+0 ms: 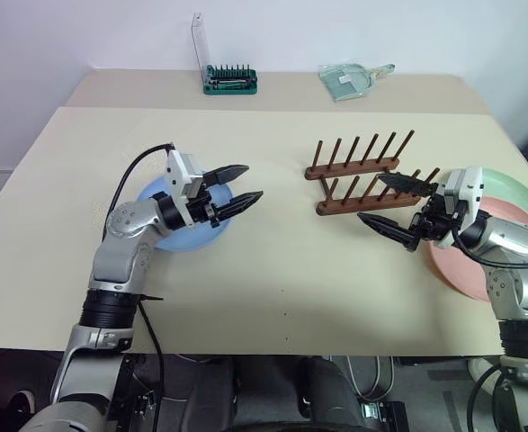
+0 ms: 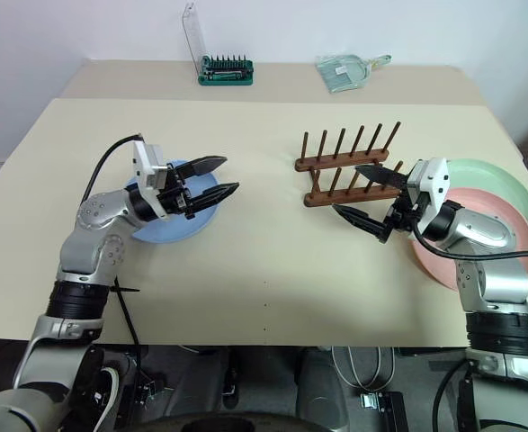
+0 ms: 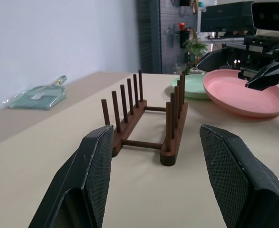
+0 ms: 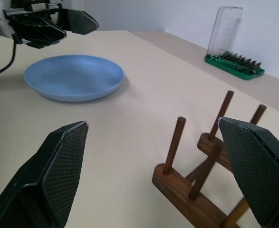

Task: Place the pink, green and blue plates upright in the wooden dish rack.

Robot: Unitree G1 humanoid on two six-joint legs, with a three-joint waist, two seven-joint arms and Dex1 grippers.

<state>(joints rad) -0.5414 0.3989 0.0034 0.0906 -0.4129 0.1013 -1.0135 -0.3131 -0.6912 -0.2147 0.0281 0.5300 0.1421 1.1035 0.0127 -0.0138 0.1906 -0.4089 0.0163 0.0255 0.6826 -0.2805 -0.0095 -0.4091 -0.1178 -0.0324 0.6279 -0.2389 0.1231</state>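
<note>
Jaws spread wide on my right gripper (image 1: pixel 391 209) and parted on my left gripper (image 1: pixel 238 187), both empty. Wooden dish rack (image 1: pixel 361 176) stands bare between them; blue plate (image 4: pixel 74 77) left of it, pink plate (image 3: pixel 244 92) and green plate (image 3: pixel 191 86) right. I should pinch a rim and tip it upright between pegs.

The dish rack (image 1: pixel 364 176) is dark brown wood with a smooth, faintly sheened finish, its 2 rails set with round pegs. The 3 plates look like matt plastic: the blue plate (image 4: pixel 74 77), the pink plate (image 3: pixel 244 92) and the green plate (image 2: pixel 493 180). The table (image 1: pixel 272 270) has a smooth, matt beige top. Near its far edge the green tool holder (image 1: pixel 229 81) is plastic with a clear glossy lid. The fingers (image 4: pixel 63 171) of the right gripper (image 1: pixel 397 209) carry black pads with a fine cross-hatched texture.
</note>
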